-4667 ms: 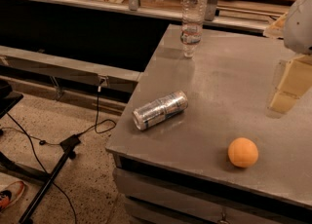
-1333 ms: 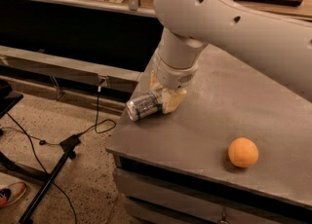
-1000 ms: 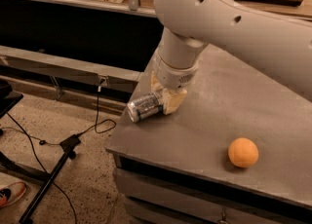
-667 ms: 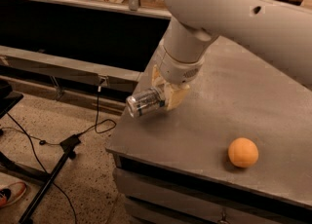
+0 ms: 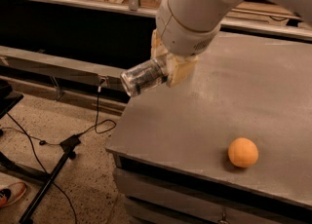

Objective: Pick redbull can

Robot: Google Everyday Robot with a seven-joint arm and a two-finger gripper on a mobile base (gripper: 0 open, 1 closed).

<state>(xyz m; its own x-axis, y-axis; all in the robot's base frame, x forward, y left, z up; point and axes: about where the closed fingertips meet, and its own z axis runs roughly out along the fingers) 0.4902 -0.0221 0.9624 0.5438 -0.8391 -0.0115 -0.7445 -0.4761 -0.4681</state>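
Observation:
The redbull can [image 5: 141,77] is a slim silver can lying sideways, round end toward the lower left. It is lifted off the grey table [image 5: 195,121] and hangs over the table's left edge. My gripper [image 5: 168,67] is shut on the can's right end, with one cream finger [image 5: 181,71] showing in front of it. The white arm comes down from the upper right and hides the rest of the gripper.
An orange ball [image 5: 243,152] lies on the table near the front edge, right of the can. Left of the table is the floor with black cables and a stand [image 5: 58,155]. A dark shelf and counter [image 5: 73,33] run along the back.
The can lay on the table with my gripper around it. Now the gripper has raised it off the surface and the arm has moved up.

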